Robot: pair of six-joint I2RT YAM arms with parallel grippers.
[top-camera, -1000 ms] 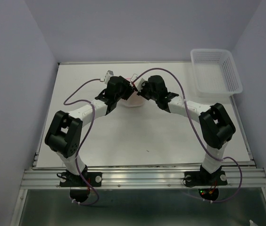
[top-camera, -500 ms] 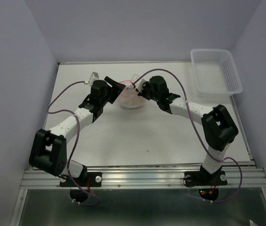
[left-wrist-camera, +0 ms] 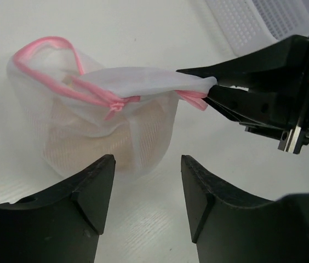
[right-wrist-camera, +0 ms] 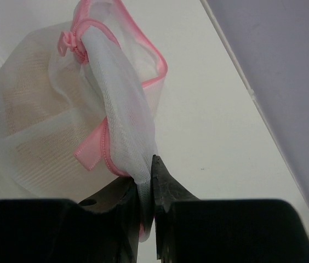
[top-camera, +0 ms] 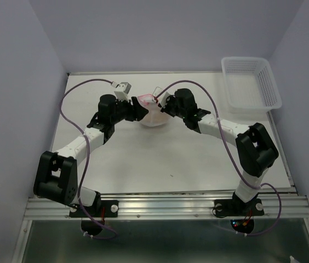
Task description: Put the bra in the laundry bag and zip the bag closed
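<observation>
The laundry bag (top-camera: pixel 153 116) is a white mesh pouch with pink zipper edging, standing at the table's far middle. The tan bra (left-wrist-camera: pixel 91 139) lies inside it and shows through the mesh; it also shows in the right wrist view (right-wrist-camera: pixel 31 137). My right gripper (right-wrist-camera: pixel 146 183) is shut on the bag's upper mesh flap by the zipper edge and holds it pulled up and to the right; it also shows in the left wrist view (left-wrist-camera: pixel 212 87). My left gripper (left-wrist-camera: pixel 146 170) is open and empty, over the table just in front of the bag (left-wrist-camera: pixel 61 109), not touching it.
A rigid white slotted basket (top-camera: pixel 250 83) stands at the table's far right corner; its corner shows in the left wrist view (left-wrist-camera: pixel 253 19). Purple walls close in the back and both sides. Both arms meet at the bag.
My left arm dropped its elbow and drew back to the left, and its open gripper is now by the bag's left side. My right gripper kept its hold on the flap.
</observation>
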